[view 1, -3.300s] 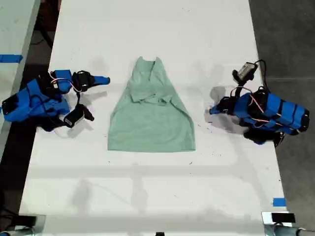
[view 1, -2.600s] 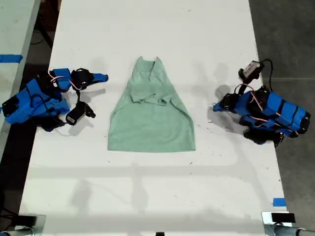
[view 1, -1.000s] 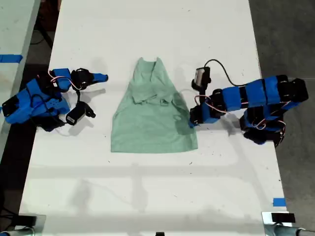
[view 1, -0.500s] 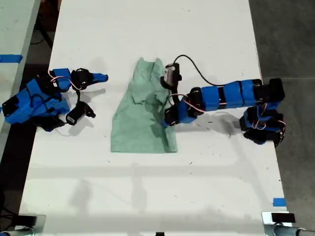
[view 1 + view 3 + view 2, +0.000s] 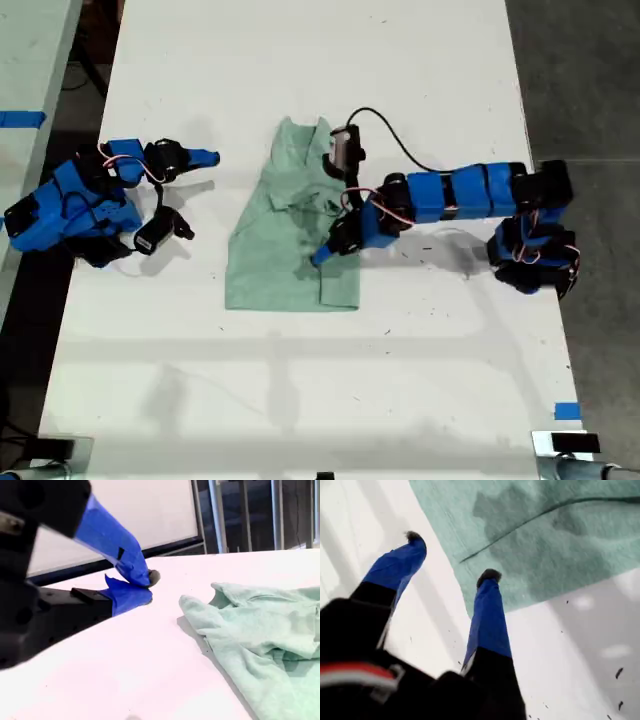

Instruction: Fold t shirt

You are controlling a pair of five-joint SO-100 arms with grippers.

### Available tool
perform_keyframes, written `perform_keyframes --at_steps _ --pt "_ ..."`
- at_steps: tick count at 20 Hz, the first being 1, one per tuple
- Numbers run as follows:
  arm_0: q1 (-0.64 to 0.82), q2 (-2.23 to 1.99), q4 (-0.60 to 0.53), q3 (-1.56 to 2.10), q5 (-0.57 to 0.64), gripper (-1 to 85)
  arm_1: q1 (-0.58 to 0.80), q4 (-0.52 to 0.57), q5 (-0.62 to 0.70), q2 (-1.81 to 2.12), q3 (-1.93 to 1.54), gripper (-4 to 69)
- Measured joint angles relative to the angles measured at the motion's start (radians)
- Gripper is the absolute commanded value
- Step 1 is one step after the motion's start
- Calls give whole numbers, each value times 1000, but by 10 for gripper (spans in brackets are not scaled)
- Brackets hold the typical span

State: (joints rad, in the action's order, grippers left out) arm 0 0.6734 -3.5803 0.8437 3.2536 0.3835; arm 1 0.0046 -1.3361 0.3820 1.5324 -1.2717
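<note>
Since half a second ago, my first tool point(image 5: 322, 255) has shifted slightly toward the exterior view's lower left, onto the folded shirt; its arm still reaches across from the exterior view's right.

Left to right in the exterior view:

1. My second tool point(image 5: 205, 158) is parked on the white desk point(image 5: 300, 400) at the left, unchanged in position. In the second wrist view, its tips point(image 5: 145, 587) are nearly touching and hold nothing.
2. The shirt point(image 5: 280, 250) lies flat at desk centre, neck end toward the far edge. Its right side is folded over onto the middle, as it was half a second ago.
3. My first tool, in the first wrist view point(image 5: 450, 555), is spread open and empty, one fingertip point(image 5: 489, 575) over the cloth point(image 5: 545, 540) edge, the other over bare desk.
</note>
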Motion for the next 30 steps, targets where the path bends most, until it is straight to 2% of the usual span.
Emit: perform_keyframes --at_steps 3,4,6,8,10,13,16,17,20,25,30 --pt "0 0 0 0 0 0 15 21 -40 276 -293 105" --pt "0 0 0 0 0 0 35 69 -54 387 -433 88" --pt "0 0 0 0 0 0 84 199 -75 629 -756 -15" --pt "0 0 0 0 0 0 152 325 -80 847 -1091 -15" --pt "0 0 0 0 0 0 212 388 -75 1003 -1370 -15" --pt "0 0 0 0 0 -1 252 495 -46 1121 -1585 -15" --pt "0 0 0 0 0 -1 282 468 -35 1356 -1712 -15" --pt "0 0 0 0 0 -1 293 405 -35 1470 -1750 -13" --pt "0 0 0 0 0 -1 310 91 -86 1891 -1776 -13" --pt "0 0 0 0 0 -1 316 35 -130 1962 -1778 -13" --pt "0 0 0 0 0 -1 314 34 -150 1962 -1778 -13"
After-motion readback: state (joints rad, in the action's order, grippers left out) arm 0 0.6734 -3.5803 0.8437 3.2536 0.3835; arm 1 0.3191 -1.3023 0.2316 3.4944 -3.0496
